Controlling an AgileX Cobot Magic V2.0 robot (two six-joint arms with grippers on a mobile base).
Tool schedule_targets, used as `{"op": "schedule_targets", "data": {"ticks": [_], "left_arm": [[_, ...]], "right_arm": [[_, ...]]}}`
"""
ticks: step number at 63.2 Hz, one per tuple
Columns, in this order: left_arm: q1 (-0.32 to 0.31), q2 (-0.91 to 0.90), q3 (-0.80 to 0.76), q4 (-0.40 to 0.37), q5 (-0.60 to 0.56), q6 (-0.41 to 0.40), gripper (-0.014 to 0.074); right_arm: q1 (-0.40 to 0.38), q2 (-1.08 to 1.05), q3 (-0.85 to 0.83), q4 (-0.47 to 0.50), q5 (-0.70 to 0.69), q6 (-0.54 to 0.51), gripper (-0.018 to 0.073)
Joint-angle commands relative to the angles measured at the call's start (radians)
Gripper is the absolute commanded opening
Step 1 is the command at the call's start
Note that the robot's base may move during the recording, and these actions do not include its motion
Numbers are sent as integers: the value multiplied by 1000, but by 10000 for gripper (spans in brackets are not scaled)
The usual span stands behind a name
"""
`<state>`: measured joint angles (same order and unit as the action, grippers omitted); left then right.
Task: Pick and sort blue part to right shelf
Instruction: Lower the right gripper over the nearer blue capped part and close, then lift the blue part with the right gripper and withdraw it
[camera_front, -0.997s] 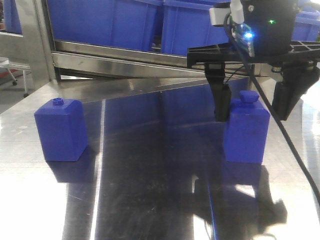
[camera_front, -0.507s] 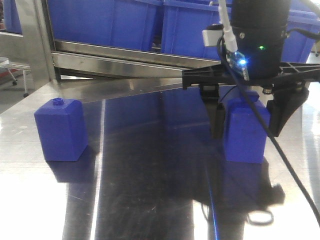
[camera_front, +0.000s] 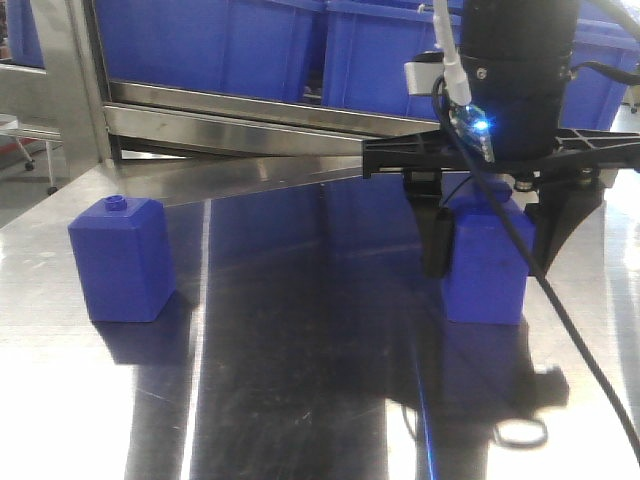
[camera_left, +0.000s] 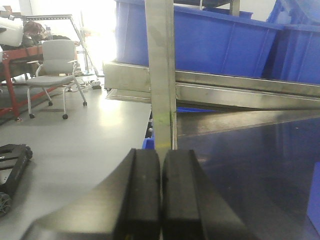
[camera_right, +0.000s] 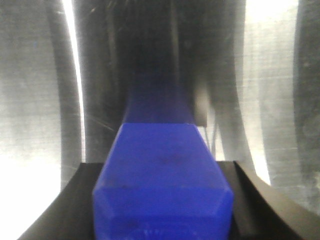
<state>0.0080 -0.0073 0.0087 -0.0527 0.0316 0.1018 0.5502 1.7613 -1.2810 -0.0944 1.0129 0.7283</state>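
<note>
The blue part (camera_front: 486, 272) stands upright on the steel table (camera_front: 300, 380) at the right. My right gripper (camera_front: 490, 262) has come down over it, one black finger against each side, and its cap is partly hidden by the wrist. In the right wrist view the blue part (camera_right: 162, 165) fills the space between the fingers of the right gripper (camera_right: 162, 172), which press on both sides. My left gripper (camera_left: 161, 157) is shut and empty, pads together, off the table's left edge.
A similar blue block with a small round knob (camera_front: 122, 258) stands at the table's left. Blue bins (camera_front: 220, 40) sit on the steel shelf behind. A steel post (camera_left: 161, 75) rises ahead of the left gripper. A black cable (camera_front: 565, 340) hangs from the right wrist.
My right gripper has lowered over the blue part, and its fingers have closed in from a wider stance onto the part's sides. The knobbed block has not moved.
</note>
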Motion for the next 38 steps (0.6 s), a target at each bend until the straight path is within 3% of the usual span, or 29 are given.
{"op": "schedule_targets", "data": {"ticks": [1,18,24,38], "left_arm": [[1,-23,22,-6,-85,-2,125],[1,-23,22,-6,-85,-2,125],[1,-23,22,-6,-85,-2,125],[1,-23,22,-6,-85,-2,125]], "right_arm": [[-10,-59,-21,-7,-14,-8,337],[-10,-170,-18,-49,-54,-58,300],[-10,-226,-3,-73,-91,-156,300],[-65,-401,142,-47,-299,-498,300]]}}
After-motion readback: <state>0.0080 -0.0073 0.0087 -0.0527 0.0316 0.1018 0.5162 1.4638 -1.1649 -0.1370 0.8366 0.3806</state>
